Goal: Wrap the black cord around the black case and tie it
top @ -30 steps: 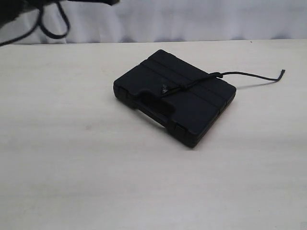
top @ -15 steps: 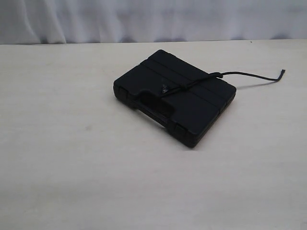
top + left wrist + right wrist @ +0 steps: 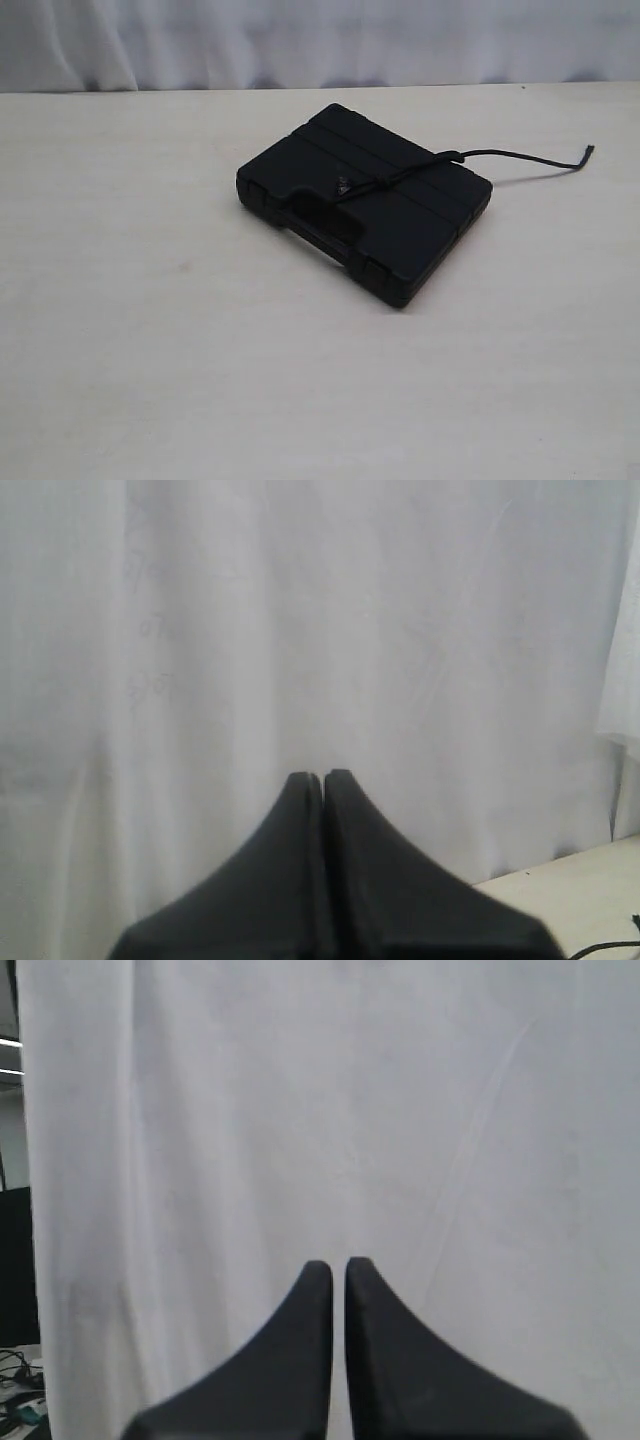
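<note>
The black case [image 3: 365, 205] lies flat on the pale table [image 3: 150, 360], a little right of the middle. The black cord [image 3: 395, 178] runs across its lid to a small knot near the handle cut-out. The cord's free tail [image 3: 530, 157] trails off the case's far right corner onto the table. Neither gripper shows in the exterior view. My left gripper [image 3: 323, 776] is shut, empty, and faces a white curtain. My right gripper [image 3: 338, 1263] also faces the curtain, its fingers almost touching with nothing between them.
A white curtain [image 3: 300, 40] hangs behind the table's far edge. A corner of the table [image 3: 585, 890] shows in the left wrist view. Some cables and equipment [image 3: 15, 1395] sit beyond the curtain's edge in the right wrist view.
A dark arm with looped cable at the exterior view's top left one second ago has left the view. The case and cord have not moved.
</note>
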Motion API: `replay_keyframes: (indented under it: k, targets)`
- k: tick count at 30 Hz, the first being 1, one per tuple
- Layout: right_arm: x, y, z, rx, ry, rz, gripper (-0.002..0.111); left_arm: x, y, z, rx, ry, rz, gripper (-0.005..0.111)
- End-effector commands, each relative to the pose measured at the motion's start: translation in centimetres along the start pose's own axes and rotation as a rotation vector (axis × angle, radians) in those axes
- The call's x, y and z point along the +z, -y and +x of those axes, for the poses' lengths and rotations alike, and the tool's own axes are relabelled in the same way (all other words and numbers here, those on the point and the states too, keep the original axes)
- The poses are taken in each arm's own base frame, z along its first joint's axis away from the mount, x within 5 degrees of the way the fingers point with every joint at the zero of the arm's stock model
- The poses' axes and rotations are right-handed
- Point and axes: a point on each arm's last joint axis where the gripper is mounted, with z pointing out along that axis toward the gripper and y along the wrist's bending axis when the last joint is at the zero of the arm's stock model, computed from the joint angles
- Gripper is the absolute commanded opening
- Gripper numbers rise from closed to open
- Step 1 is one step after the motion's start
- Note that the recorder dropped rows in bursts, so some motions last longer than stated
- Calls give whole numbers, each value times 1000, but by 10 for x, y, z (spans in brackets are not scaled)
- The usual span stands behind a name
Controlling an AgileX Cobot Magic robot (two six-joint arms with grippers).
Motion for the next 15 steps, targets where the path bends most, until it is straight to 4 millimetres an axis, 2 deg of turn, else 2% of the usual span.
replay_keyframes:
  k: [1,7,12,15]
  targets:
    - [-35,-18,7,-39,33,-86,4,-34,-5,-3,-25,26,-37,0]
    - [-72,-28,23,-77,118,-116,4,-74,-10,-7,-38,106,-63,0]
    - [-65,-20,50,10,35,-106,4,-98,-12,-3,-4,165,-76,0]
    - [-59,-12,68,49,-3,-70,4,-98,-13,6,18,128,-88,0]
